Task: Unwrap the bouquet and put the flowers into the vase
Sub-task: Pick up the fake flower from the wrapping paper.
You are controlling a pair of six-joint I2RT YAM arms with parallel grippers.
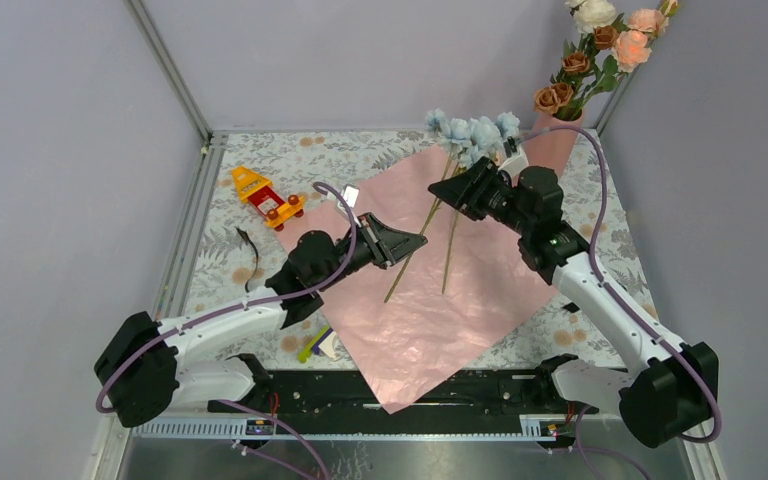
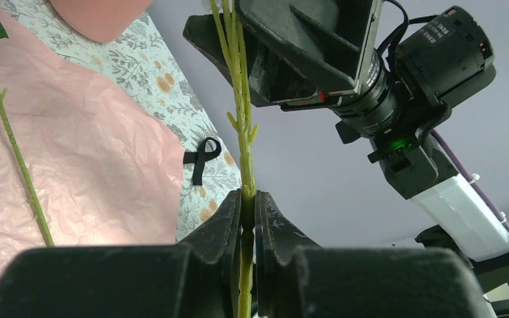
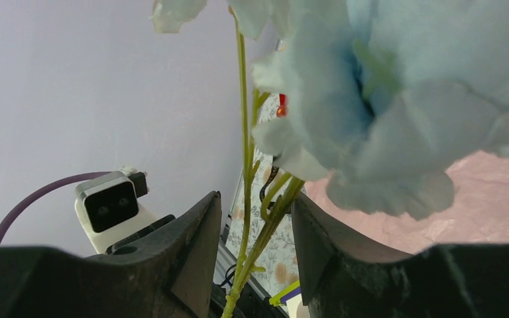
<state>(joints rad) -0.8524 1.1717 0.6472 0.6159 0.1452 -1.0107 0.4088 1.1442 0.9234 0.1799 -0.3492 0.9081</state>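
Stem [image 2: 244,132] between left hand [image 2: 246,218] fingers

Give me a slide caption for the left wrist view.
Left pincer shut on a green flower stem above pink paper.

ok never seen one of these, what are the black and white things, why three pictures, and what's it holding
They are two robot arms bolted to a table's near edge. One picture looks down from above; the other two come from a camera on each wrist. A pink paper sheet lies spread on a floral tablecloth, with a toy and a black ribbon to the left. The left gripper is pinched shut on a green stem. The right gripper straddles the same pale blue flowers higher up. Other flowers already stand in the pink vase.
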